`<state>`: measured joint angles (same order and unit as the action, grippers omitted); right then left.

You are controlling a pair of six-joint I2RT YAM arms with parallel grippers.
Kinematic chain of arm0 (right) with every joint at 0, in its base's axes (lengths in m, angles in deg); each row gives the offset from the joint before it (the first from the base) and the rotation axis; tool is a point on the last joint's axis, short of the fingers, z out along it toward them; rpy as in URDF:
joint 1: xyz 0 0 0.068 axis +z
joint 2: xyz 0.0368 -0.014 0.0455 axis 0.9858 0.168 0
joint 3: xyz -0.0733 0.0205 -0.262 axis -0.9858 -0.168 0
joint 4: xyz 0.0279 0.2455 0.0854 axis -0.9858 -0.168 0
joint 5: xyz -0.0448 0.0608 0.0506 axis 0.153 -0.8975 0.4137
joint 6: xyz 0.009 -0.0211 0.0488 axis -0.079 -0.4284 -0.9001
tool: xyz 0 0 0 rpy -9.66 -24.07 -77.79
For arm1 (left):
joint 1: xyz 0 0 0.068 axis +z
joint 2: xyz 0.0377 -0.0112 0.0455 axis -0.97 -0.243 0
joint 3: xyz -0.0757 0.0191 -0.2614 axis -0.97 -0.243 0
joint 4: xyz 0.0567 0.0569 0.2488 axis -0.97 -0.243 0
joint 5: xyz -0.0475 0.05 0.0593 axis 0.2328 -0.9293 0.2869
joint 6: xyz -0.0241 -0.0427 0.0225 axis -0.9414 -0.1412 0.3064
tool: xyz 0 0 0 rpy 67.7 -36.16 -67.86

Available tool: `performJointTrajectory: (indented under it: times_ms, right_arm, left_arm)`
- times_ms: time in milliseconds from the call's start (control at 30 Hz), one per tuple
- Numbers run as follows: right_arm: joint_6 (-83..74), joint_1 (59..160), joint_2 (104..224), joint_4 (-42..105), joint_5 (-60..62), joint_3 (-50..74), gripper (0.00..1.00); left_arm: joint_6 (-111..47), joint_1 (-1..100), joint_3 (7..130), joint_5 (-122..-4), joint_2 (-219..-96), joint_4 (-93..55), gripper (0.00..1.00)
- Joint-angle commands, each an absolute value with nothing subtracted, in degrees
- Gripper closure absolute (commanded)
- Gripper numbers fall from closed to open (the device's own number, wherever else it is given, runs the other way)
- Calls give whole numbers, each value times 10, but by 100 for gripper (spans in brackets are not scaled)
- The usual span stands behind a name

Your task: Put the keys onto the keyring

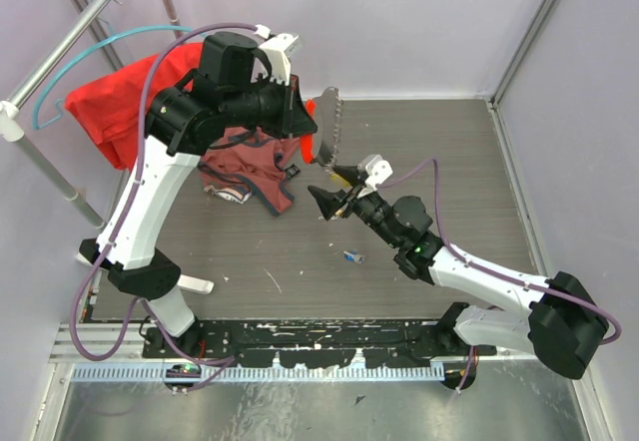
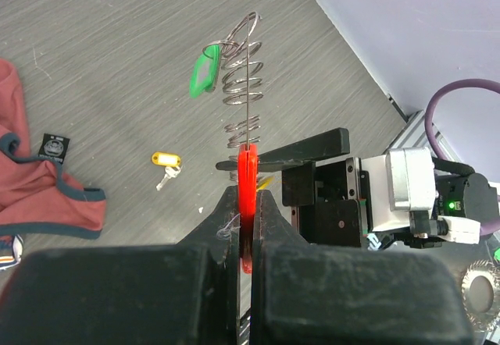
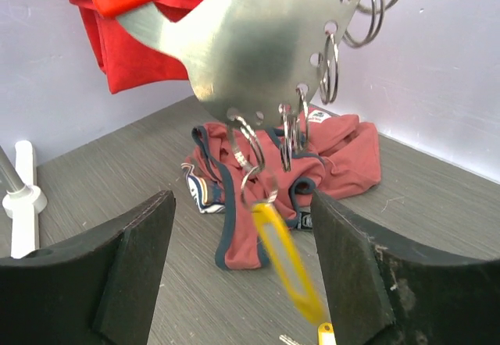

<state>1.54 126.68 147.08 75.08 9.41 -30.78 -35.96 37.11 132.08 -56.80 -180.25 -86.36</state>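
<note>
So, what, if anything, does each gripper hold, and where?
Left gripper: jaws clamp the keyring plate by its red handle. Right gripper: jaws open, nothing held; a yellow key dangles between them.

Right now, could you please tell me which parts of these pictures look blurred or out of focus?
Right wrist: the yellow key tag is smeared, the keyring plate sharp. Left wrist: the left gripper close up is soft. Top view: crisp, evenly lit.

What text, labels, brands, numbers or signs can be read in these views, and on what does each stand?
No text is readable in any view.
On the dark red garment, a black label: white print, too small to read.
On the green key tag and the yellow key tag: no writing visible.
</note>
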Motion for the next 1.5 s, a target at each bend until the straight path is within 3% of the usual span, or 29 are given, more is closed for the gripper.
performJointTrajectory:
  times_ms: [0, 333, 500, 733, 900, 1067, 1467]
  right_arm:
    - [7, 1269, 1475, 807, 90, -270, 27]
    - [1, 1270, 1476, 780, 100, -261, 81]
    - [-8, 1269, 1471, 766, 93, -258, 98]
    - [-17, 1269, 1442, 697, 86, -243, 99]
    - [-57, 1269, 1438, 556, 88, -177, 99]
    - [-97, 1269, 1458, 391, 69, -85, 99]
    - [-91, 1269, 1466, 187, 144, 46, 99]
  left_arm:
    - [-367, 373, 1320, -552, -1781, -828, 100]
    - [-379, 374, 1297, -551, -1772, -807, 100]
    - [-391, 379, 1273, -552, -1762, -789, 100]
    - [-415, 401, 1214, -557, -1736, -744, 100]
    - [-425, 409, 1180, -557, -1726, -728, 99]
    - [-448, 416, 1127, -573, -1712, -699, 88]
    - [-481, 437, 1006, -569, -1672, -613, 64]
